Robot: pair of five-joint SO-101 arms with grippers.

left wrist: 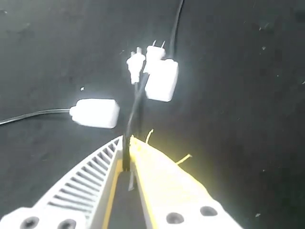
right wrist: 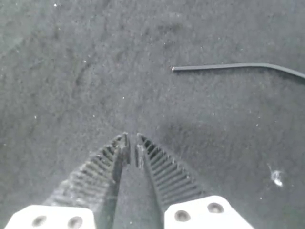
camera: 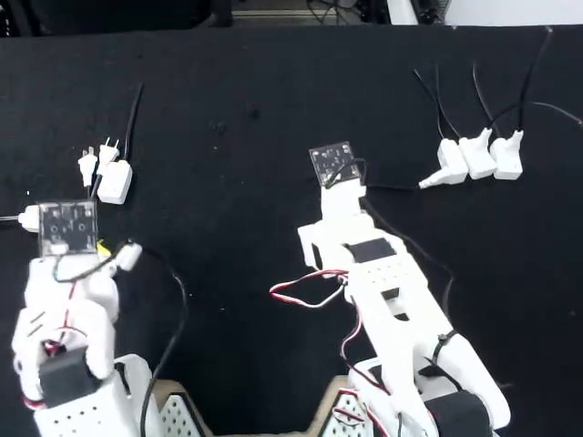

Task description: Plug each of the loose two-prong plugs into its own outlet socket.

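My left gripper is clamped on a thin black cord, pinched between the white ribbed finger and the yellow one. The cord runs straight out from the tips to a small white two-prong plug lying loose on the black table, prongs pointing away from me. Just beside it a second plug rests against a white block, its prongs also pointing away, with another cord leading off past the block. Near my fingertips, to one side of the held cord, a rounded white block lies flat with a cord trailing off sideways; whether it is a socket I cannot tell. My right gripper hangs over the dark cloth with its ribbed jaws drawn together to a sliver, holding nothing, and the free end of a black cable lies ahead of it. From above, the plug cluster sits at the table's left before my left arm. My right arm is at the centre, and three white cord pieces lie touching side by side, well off to the right.
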